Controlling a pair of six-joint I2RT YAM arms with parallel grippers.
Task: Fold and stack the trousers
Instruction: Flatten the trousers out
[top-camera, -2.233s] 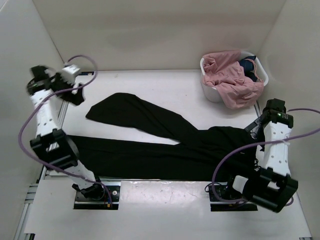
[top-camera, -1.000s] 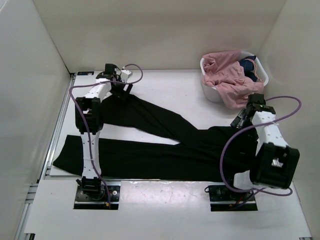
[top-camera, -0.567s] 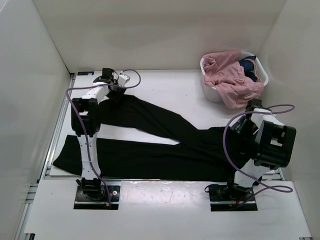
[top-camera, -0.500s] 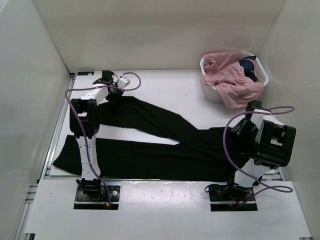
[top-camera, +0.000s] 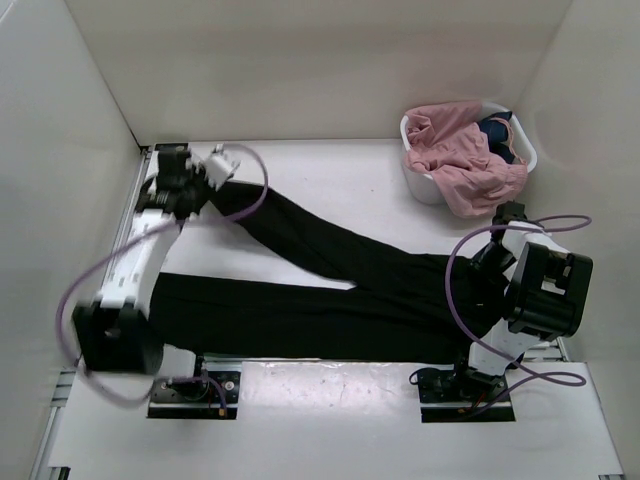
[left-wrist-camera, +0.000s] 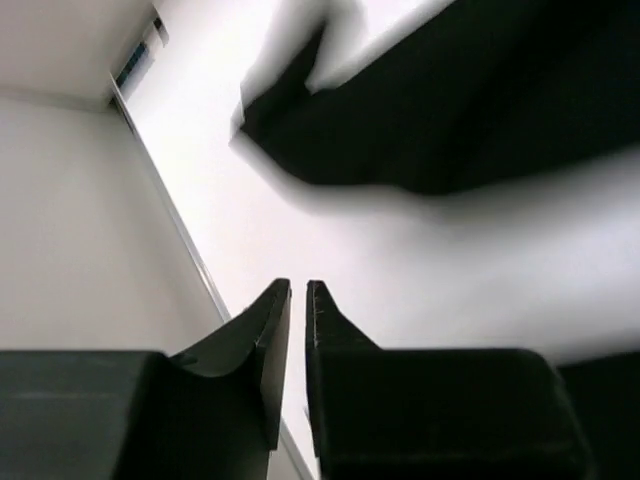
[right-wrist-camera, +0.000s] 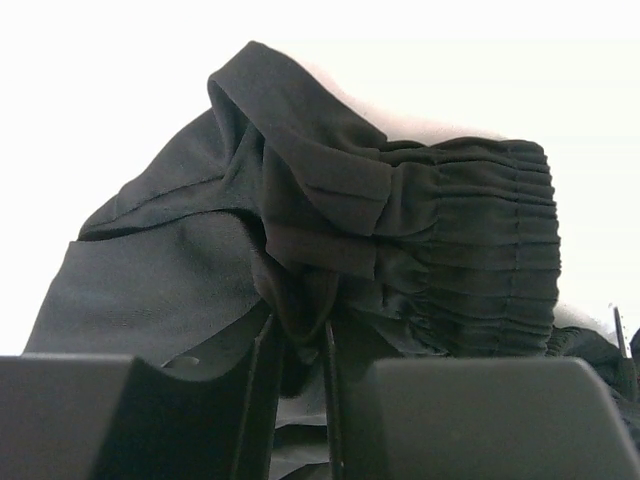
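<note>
- The trousers lie spread on the counter, with their long axis running from my left hand's side across to my right hand's side. The waistband is bunched at the right hand. One leg lies straight along the near edge, and the other slants away to end just ahead of the left hand.
- My right hand is clamped on a fold of the gathered waistband, with cloth running down between its fingers.
- My left hand has its fingers together apart from a thin slit and grips nothing. The blurred leg end lies beyond the fingertips, apart from them.
- My left arm reaches to the far-left corner and is smeared in the top view. My right arm is folded tight, its wrist tipped down over the waistband.
</note>
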